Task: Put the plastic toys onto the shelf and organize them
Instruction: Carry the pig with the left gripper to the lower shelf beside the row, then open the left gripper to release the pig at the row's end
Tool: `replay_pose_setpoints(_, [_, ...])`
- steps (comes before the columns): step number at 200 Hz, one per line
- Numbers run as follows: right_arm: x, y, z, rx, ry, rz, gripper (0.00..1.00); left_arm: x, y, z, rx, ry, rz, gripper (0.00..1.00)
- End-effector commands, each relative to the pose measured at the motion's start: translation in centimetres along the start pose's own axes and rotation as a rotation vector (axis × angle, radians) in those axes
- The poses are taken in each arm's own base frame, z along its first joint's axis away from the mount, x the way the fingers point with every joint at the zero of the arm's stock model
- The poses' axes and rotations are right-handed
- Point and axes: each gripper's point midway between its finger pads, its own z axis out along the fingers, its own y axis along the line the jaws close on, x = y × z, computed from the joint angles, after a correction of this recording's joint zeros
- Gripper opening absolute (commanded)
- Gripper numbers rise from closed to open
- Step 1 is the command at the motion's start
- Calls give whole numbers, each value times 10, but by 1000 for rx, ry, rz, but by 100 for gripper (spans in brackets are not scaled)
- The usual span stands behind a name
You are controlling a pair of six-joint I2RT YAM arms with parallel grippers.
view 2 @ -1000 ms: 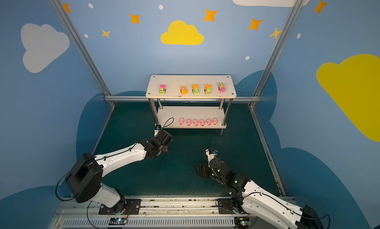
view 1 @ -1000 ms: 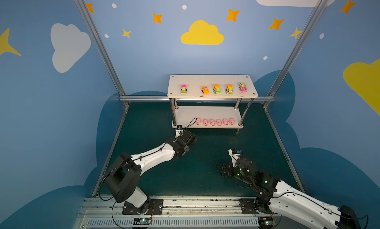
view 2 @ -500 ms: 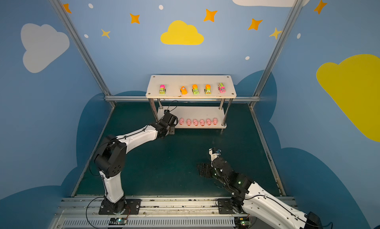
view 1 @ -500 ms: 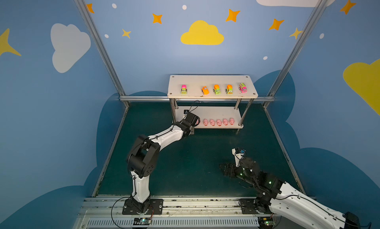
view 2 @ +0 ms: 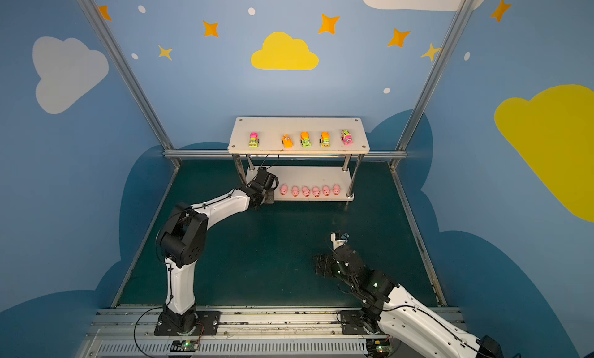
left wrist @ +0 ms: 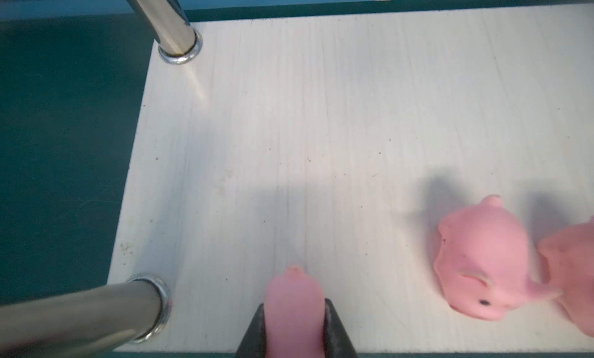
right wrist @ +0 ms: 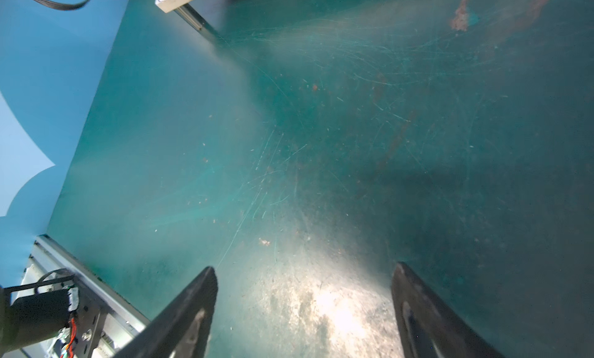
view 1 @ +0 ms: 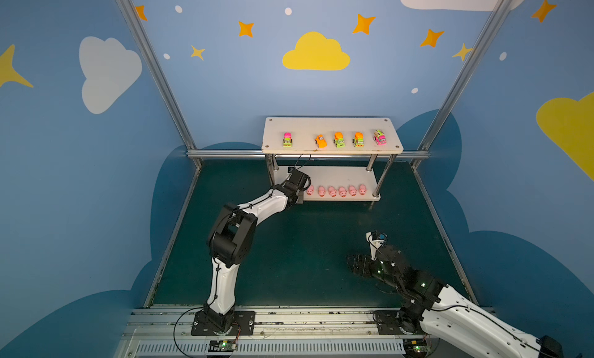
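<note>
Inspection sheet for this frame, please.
Surface: dark green mat, scratched and scuffed.
Job's things: shelf top board holds five toy cars; lower board holds six pigs in a row; seventh pig held.
Clutter: nothing seen.
Grippers: left gripper shut on the seventh pig over the lower board; right gripper open, empty, over the mat.
Cables: black leads loop at the arm bases.
Surroundings: blue walls with clouds and stars; metal posts.
</note>
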Motion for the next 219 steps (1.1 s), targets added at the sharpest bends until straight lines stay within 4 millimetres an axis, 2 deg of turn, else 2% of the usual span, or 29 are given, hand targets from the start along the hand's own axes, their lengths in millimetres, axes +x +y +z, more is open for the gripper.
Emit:
replay_pose_setpoints(1, [-10,5,-4,-4,-15,-2,83,-11,-1,4,14,-17,-4,26])
replay_pose_setpoints(53, [-10,3,-2,2,-10,6,83,-17,-9,14,35,-16,-19,26])
replay_pose_setpoints(87, [-9,2,-4,4,-9,14,83,-19,-11,17,38,-14,-24,36])
replay_pose_setpoints(130, [-9,1,-4,7,-8,18,83,-23,-10,11,44,-18,-32,49])
replay_pose_setpoints(219, [-7,1,-9,-13,-17,27,83,-22,-11,-13,48,-38,-24,51])
